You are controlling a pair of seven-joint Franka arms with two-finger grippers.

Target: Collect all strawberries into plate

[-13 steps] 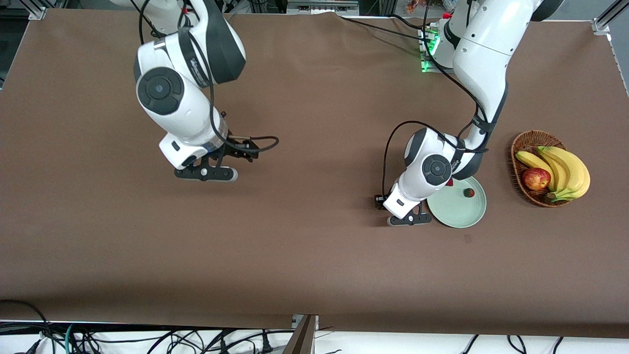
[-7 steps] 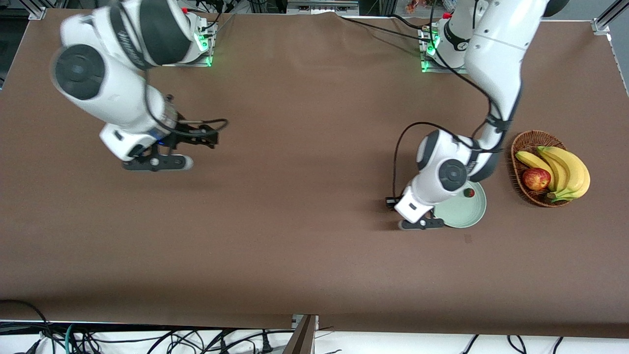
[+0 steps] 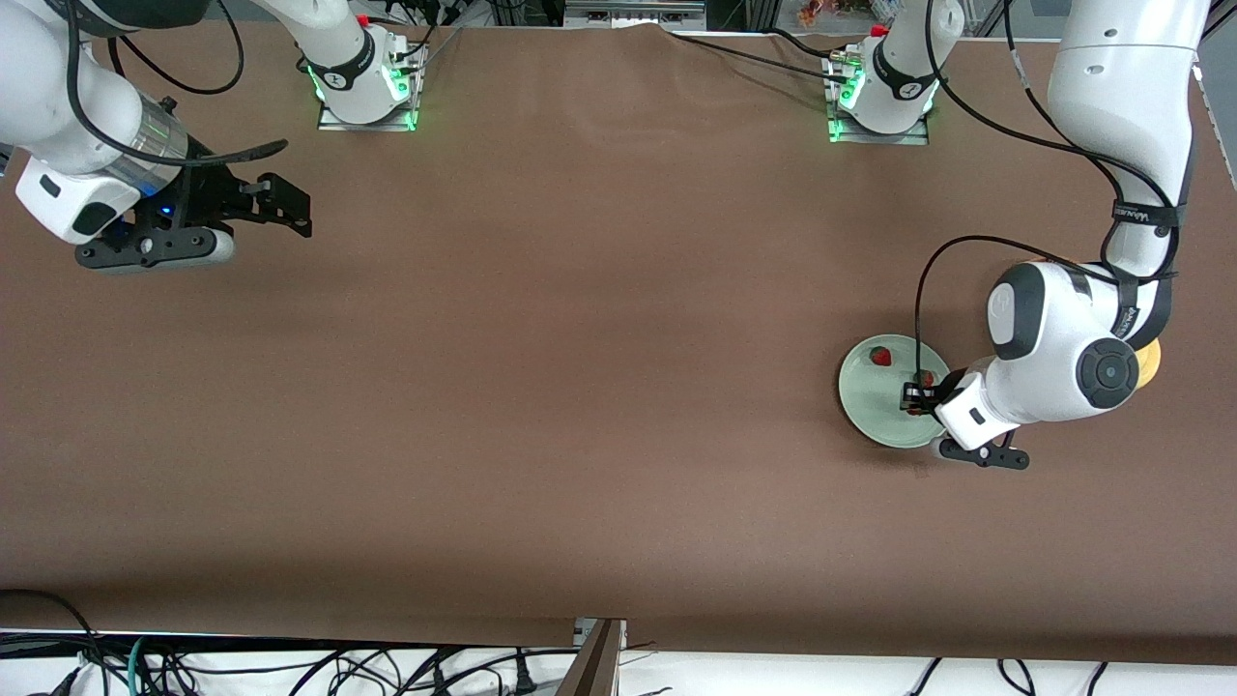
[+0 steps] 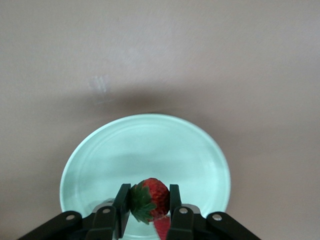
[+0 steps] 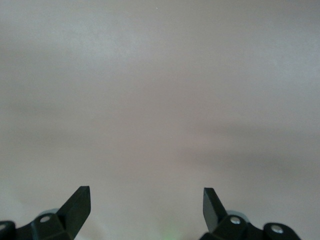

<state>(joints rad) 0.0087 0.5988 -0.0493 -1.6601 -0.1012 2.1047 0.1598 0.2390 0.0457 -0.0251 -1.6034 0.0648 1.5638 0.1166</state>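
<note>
Glossy strawberry (image 4: pixel 149 199) over smooth round plate (image 4: pixel 100 150)

table (image 3: pixel 580 387): brown cloth | cables (image 3: pixel 290 667): along the camera-side edge

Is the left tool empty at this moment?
No, the left tool is shut on a strawberry, its fingers pressing either side of it over the mint-green plate.

Brown table covering (image 3: pixel 580 387) — black cables (image 3: pixel 290 667) trail along its near edge.
</note>
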